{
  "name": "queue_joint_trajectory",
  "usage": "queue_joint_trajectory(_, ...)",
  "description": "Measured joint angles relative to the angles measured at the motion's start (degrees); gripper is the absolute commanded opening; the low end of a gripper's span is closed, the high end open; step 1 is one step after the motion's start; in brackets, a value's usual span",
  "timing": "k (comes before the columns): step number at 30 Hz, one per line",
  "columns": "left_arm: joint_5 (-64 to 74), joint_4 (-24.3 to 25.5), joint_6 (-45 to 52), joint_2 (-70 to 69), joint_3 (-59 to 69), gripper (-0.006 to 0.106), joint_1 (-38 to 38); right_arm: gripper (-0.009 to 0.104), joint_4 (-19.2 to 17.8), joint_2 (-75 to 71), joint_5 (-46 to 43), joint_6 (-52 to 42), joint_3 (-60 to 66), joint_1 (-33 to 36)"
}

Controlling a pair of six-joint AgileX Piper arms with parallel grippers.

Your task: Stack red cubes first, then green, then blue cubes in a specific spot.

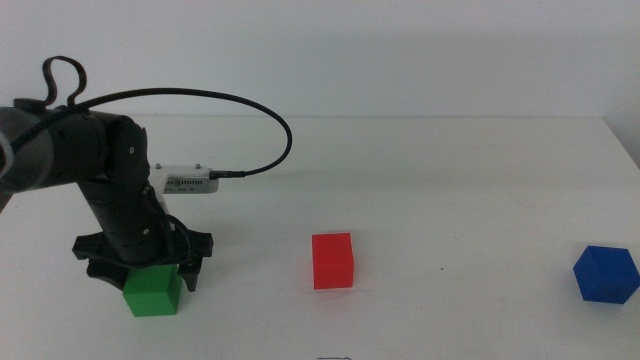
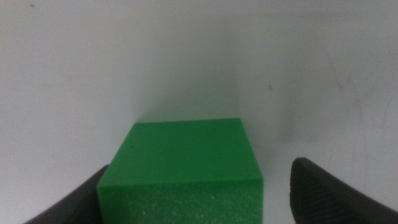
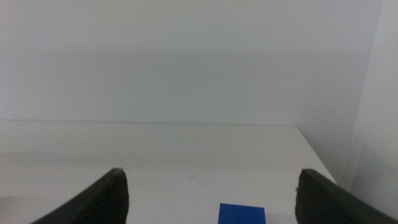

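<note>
The green cube [image 1: 152, 292] sits on the white table at the front left. My left gripper [image 1: 148, 277] is lowered over it, open, with one jaw on each side. In the left wrist view the green cube [image 2: 186, 168] fills the space between the jaws of my left gripper [image 2: 199, 202], close against one jaw and with a gap to the other. The red cube [image 1: 332, 260] stands alone near the table's middle. The blue cube [image 1: 606, 274] sits at the far right. My right gripper [image 3: 211, 196] is open and empty, out of the middle view, with the blue cube [image 3: 242, 213] ahead of it.
The left arm's black cable [image 1: 250, 110] loops above the table behind the gripper. The table's back edge [image 1: 450, 117] meets a white wall, and its right edge [image 1: 625, 140] is near the blue cube. Bare white tabletop lies between the cubes.
</note>
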Motion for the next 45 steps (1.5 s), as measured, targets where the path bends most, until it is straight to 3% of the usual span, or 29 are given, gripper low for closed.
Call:
queue_joint_trajectory(5,-0.13,0.0,0.19,0.57,0.0,0.068,0.0,0.094,0.0,0.0,0.0,0.0,0.0,0.0)
queue_joint_trajectory(9,0.35,0.0,0.19,0.57,0.0,0.043,0.0,0.094,0.0,0.0,0.0,0.0,0.0,0.0)
queue_joint_trajectory(12,0.73,0.0,0.19,0.49,0.0,0.015,0.0,0.094,0.0,0.0,0.0,0.0,0.0,0.0)
queue_joint_trajectory(14,0.92,0.0,-0.05,-0.11,0.04,0.008,0.0,0.094,0.0,0.0,0.0,0.0,0.0,0.0)
queue_joint_trajectory(22,4.54,0.72,-4.65,-5.32,-2.27,0.005,-2.5,0.094,0.0,0.0,-0.05,0.0,0.0,0.0)
queue_joint_trajectory(35,14.03,3.31,-14.25,-5.33,-18.38,0.005,-14.27,0.094,0.0,0.0,-0.05,0.0,0.0,0.0)
queue_joint_trajectory(45,19.28,4.94,-17.19,3.13,-30.11,0.005,-23.36,0.094,0.0,0.0,-0.05,0.0,0.0,0.0)
